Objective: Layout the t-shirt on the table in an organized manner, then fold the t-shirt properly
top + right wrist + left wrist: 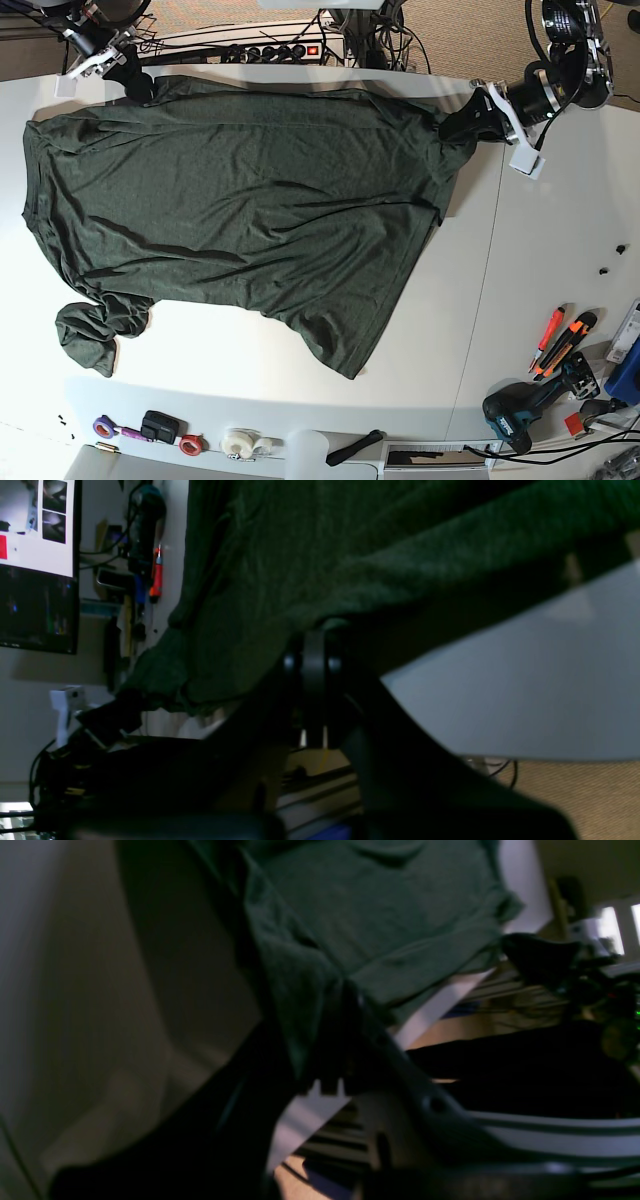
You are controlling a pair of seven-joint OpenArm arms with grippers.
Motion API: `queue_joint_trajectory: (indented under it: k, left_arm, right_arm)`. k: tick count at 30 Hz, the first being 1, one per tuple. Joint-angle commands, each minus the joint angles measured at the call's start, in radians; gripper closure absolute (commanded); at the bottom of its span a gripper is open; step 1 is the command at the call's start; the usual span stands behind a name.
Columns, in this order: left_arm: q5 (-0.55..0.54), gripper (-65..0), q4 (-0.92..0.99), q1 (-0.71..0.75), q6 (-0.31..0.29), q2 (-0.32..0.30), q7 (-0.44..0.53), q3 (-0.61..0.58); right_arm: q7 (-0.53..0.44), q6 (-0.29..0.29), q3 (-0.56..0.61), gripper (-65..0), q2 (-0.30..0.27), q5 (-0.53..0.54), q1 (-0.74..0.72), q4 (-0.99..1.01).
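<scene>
We pinch the t-shirt [230,200] in both clamped claws, left gripper [462,124] and right gripper [138,84], long axis stretched between them across the table [560,230]

The t-shirt [230,190] is soft, matt, dark green knit cloth with a fine grainy weave, rumpled at one sleeve. The surface [540,260] is smooth, white and faintly glossy. The tape rolls [238,443] look papery and matt.
</scene>
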State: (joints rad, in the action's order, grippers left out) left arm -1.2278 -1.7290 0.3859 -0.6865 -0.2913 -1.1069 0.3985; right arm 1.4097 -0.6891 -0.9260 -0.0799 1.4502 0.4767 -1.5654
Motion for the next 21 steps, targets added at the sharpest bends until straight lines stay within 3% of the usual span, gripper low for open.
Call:
queue_joint_trajectory:
  k: [1,13,18,21]
  left_arm:
    - [-0.047,0.0,-0.021,-0.003,-0.012,-0.011,0.014,0.004]
    - [-0.018,0.0,-0.023,-0.138,-0.012,-0.011,0.023,0.003]
    - [0.116,0.0,-0.021,-0.188,0.018,-0.011,0.105,0.003]
    - [0.187,0.0,-0.020,-0.206,0.037,-0.011,0.131,0.003]
  right_arm:
    - [-0.013,-0.009,-0.003,0.0,-0.014,0.033,0.002,-0.030]
    - [-0.013,-0.009,-0.003,0.0,-0.014,0.033,-0.159,-0.103]
    - [-0.014,-0.009,-0.003,0.0,-0.014,-0.189,-0.228,-0.103]
    - [-0.117,-0.009,-0.003,0.0,-0.014,-0.333,-0.244,-0.102]
